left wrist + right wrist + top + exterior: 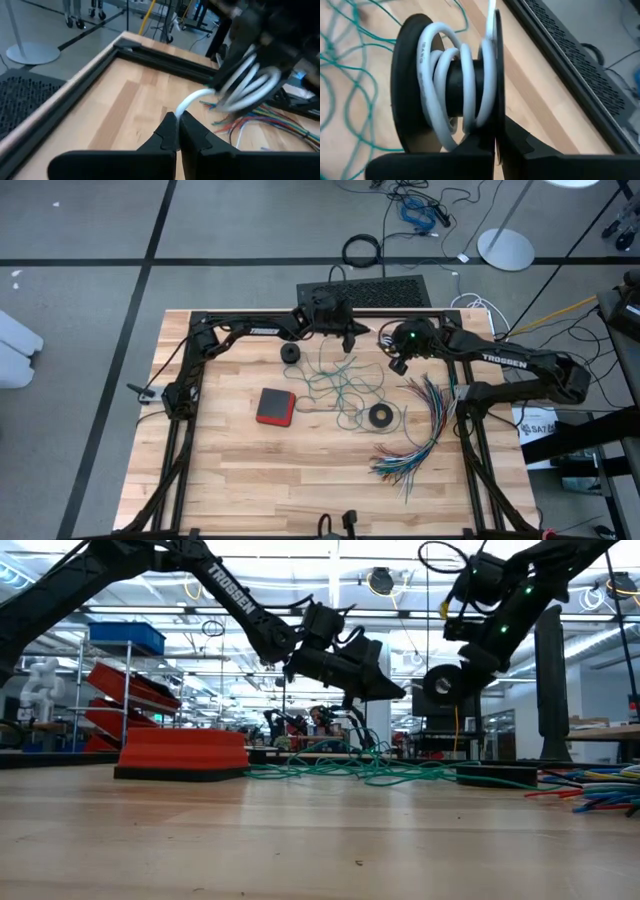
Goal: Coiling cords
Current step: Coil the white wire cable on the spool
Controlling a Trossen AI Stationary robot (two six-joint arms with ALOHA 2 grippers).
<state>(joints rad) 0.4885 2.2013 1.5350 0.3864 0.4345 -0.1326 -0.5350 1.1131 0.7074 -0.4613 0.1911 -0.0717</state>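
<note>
The white cord [192, 97] is partly wound on a small round black spool [402, 75], which is held above the table's far middle. My right gripper [495, 142] is shut on that spool. My left gripper [177, 117] is just left of it, shut on the cord's free length. The white coils [432, 65] wrap the spool's core. The teal-green cord [340, 385] lies in loose tangled loops on the wooden table [250, 470], below and in front of both grippers. My left gripper pinches the white cord's free length [184, 106] between its two fingertips, a short way from the spool. The fingers come nearly level from the table's left. The cord curves from them up to the coils [250, 85], clear of the table. My right gripper pinches one flange of the black spool at its rim [495, 120] between its two fingers, slanting down from the table's right. The spool [440, 685] is lifted clear of the table, and the white coils sit between its two flanges.
A red block [275, 406] lies left of the teal loops. A small black ring [380, 416] lies to their right, and a small black piece [291, 353] near the far edge. A fanned bundle of multicoloured wires [420, 435] spreads at the right. The table's near half is mostly bare wood.
</note>
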